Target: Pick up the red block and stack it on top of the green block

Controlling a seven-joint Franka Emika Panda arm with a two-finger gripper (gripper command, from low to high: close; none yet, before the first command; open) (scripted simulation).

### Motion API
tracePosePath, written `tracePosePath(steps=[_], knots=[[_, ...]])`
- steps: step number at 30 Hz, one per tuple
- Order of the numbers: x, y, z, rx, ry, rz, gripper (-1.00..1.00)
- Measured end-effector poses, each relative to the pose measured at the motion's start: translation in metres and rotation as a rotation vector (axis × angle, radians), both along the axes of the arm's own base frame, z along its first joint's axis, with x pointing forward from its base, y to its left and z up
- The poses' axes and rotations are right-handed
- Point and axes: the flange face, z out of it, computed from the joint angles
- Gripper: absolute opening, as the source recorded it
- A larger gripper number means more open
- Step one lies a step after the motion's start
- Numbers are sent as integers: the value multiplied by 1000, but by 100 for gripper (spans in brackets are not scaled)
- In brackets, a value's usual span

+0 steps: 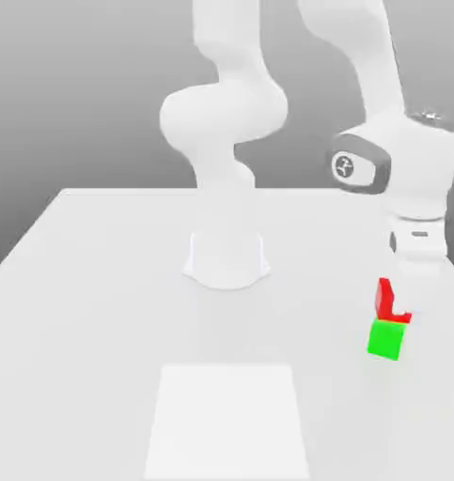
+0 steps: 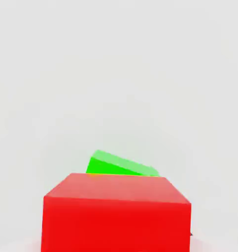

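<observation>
— Gripper (image 1: 406, 287), exterior view: it hangs from the white arm (image 1: 399, 160) near the view's right edge, pointing down at the two blocks. Spread or pressed together?

— Cannot tell; white on white there. Part of it covers the red block (image 1: 384, 299), so only an L-shaped piece of red shows.

— And where is that block?

— Directly above the green block (image 1: 385, 340), their faces meeting, the red overhanging slightly toward the view's right. The pair stands at about 4 o'clock from the arm's base (image 1: 227, 258), near the table's (image 1: 80, 282) edge.

— Hand view?

— The red block (image 2: 116, 211) looms close to the camera, and a wedge of the green block (image 2: 118, 166) peeks out beyond its far edge, turned a little askew to it.

— Anything else on the table?

— A pale square patch (image 1: 228, 418) at 6 o'clock from the base, well apart from the blocks.
</observation>
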Motion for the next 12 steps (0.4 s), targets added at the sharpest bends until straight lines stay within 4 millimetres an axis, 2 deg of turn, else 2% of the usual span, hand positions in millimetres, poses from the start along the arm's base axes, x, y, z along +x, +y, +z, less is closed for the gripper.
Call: tracePosePath(steps=[6, 12], knots=[[-1, 0, -1, 1, 0, 2, 100], [0, 1, 51, 1, -1, 2, 100]])
